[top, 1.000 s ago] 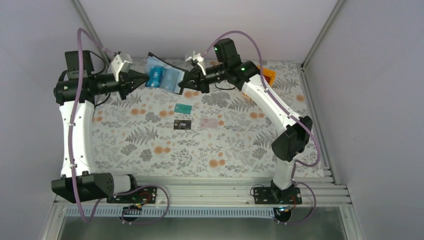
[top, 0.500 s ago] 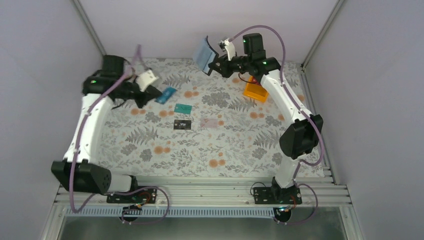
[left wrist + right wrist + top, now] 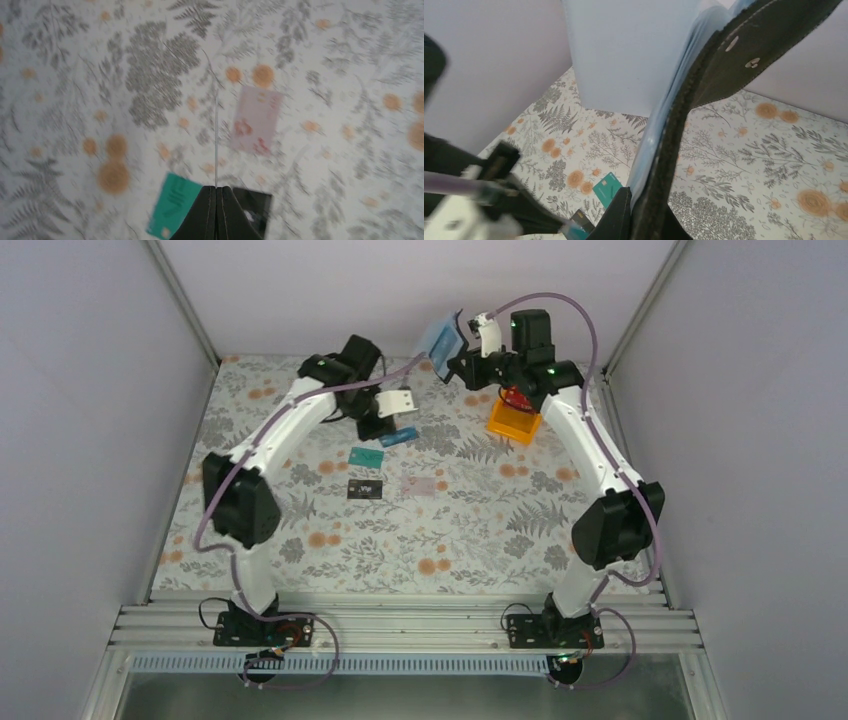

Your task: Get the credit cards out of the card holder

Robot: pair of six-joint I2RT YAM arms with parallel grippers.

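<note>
My left gripper (image 3: 385, 432) is shut on the blue card (image 3: 400, 437), well above the cloth just behind the other cards. In the left wrist view that blue card (image 3: 216, 140) shows edge-on as a thin line rising from the shut left gripper (image 3: 216, 189). The teal-green card (image 3: 366, 456), black card (image 3: 366, 489) and pale pink card (image 3: 420, 485) lie flat mid-table. My right gripper (image 3: 462, 365) holds the card holder (image 3: 440, 340) up in the air at the back. The right gripper (image 3: 644, 200) is shut on the holder's black cover (image 3: 704, 90), its clear sleeves (image 3: 624, 55) fanning out.
An orange bin (image 3: 513, 422) stands at the back right, beneath the right forearm. The floral cloth (image 3: 330, 540) covers the table. Grey walls close the back and both sides.
My left arm swung right from the back left to the table's middle, carrying the blue card down toward the teal-green one. The right gripper moved the card holder to the right.
</note>
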